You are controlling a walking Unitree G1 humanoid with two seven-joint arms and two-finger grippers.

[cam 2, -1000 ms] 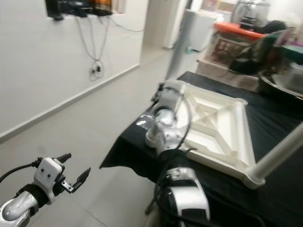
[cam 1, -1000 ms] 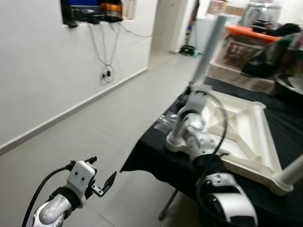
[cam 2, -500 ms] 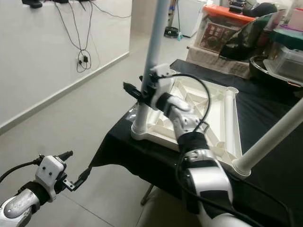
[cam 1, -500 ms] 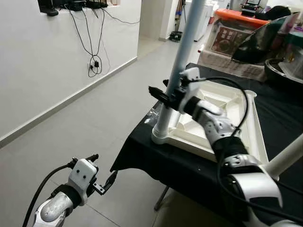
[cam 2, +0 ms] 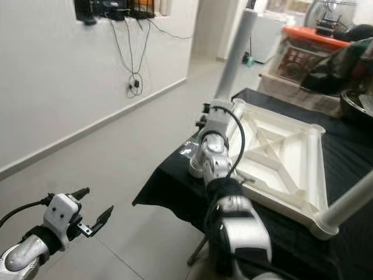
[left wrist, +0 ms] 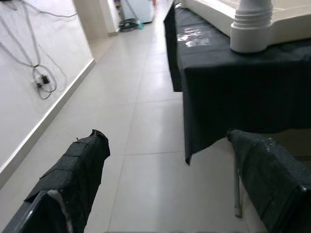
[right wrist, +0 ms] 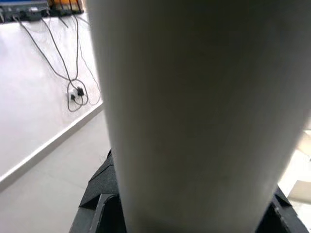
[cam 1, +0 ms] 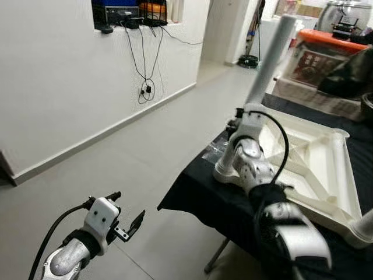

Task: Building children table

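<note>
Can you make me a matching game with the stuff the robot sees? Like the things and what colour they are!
Things:
1. table leg
2. tablecloth
3. lid on the box at the back
4. floor

Colours:
A. orange
B. black
C. white
D. light grey

Pairs: 1-C, 2-B, 3-A, 4-D

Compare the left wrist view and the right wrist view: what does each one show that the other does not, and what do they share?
The left wrist view alone shows the black tablecloth hanging off the table edge, the ribbed foot of the table leg on the white tabletop, and the left gripper open over the floor. The right wrist view alone shows the leg's smooth white tube very close, the right gripper around it. Both show the white wall with dangling cables and grey floor tiles.
</note>
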